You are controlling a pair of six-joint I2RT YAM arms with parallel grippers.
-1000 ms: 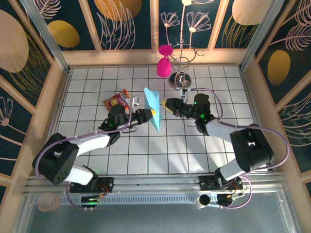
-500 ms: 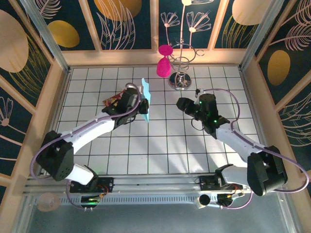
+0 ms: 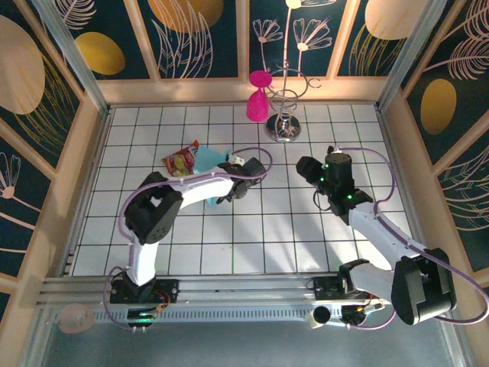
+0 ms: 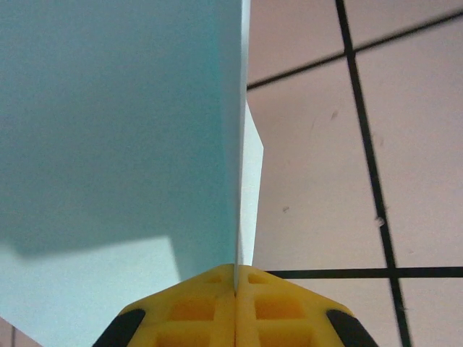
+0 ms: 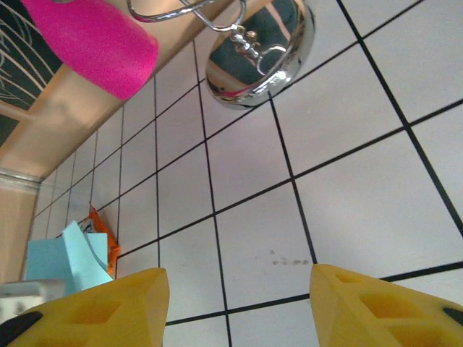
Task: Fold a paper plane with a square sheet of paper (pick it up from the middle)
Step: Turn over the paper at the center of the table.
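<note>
The left fingers (image 4: 188,312) pinch the plane (image 4: 123,130) over the counter (image 4: 318,181) — the right fingers (image 5: 108,307) are spread, well apart from it.

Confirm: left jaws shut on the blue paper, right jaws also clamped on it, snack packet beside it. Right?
Not the right one. The right gripper is open and holds nothing, well apart from the paper; the right wrist view shows bare tile between its jaws. The rest stands: the left gripper is shut on the paper, and the snack packet lies beside it.
</note>
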